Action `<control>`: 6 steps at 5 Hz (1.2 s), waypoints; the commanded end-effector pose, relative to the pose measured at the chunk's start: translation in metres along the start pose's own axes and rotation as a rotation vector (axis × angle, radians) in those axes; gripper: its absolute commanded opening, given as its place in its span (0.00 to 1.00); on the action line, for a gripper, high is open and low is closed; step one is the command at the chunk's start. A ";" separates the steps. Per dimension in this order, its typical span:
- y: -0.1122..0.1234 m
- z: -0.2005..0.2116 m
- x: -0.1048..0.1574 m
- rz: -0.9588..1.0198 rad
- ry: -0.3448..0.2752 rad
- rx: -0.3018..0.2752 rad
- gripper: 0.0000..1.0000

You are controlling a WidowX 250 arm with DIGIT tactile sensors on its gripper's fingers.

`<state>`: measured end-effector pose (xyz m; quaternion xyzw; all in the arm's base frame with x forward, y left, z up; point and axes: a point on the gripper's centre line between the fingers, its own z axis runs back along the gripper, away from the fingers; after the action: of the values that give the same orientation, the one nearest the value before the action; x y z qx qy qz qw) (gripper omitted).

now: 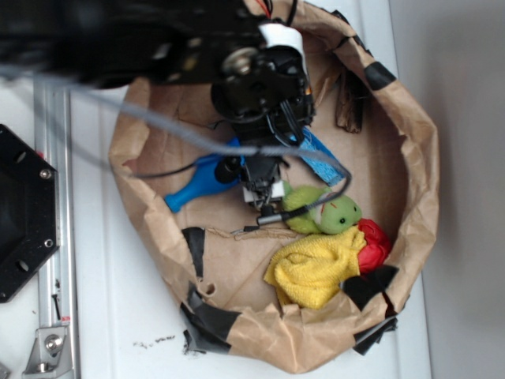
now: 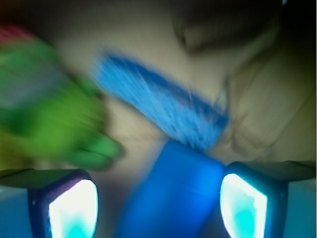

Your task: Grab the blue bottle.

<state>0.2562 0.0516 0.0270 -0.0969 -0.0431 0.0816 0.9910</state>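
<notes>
end effector point(image 2: 158, 198): spread wide, fingers point(image 2: 74, 206) either side of the bottle's body; can't tell if they're touching it
blue bottle point(image 1: 197, 183): lying in the paper bag point(image 1: 237, 324); sponge point(image 2: 158, 104) just past it, green plush point(image 1: 327, 212) beside

A crumpled brown paper bag point(image 1: 410, 158), rolled down and patched with black tape, sits open on a white worktop point(image 1: 118, 316). Inside, a green plush toy point(image 1: 327, 212) lies beside a yellow cloth point(image 1: 316, 268) that covers part of a red object point(image 1: 375, 241). A flat blue sponge point(image 1: 322, 160) rests near the plush; the wrist view is blurred.
</notes>
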 end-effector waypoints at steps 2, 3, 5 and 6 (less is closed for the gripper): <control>0.003 0.046 0.022 -0.105 -0.059 0.080 0.00; -0.029 0.090 0.030 -0.227 -0.108 0.131 0.00; -0.091 0.180 0.023 -0.232 -0.154 0.160 0.00; -0.106 0.197 0.013 -0.077 -0.214 0.123 0.00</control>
<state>0.2677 -0.0012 0.2196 -0.0221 -0.1100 0.0637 0.9916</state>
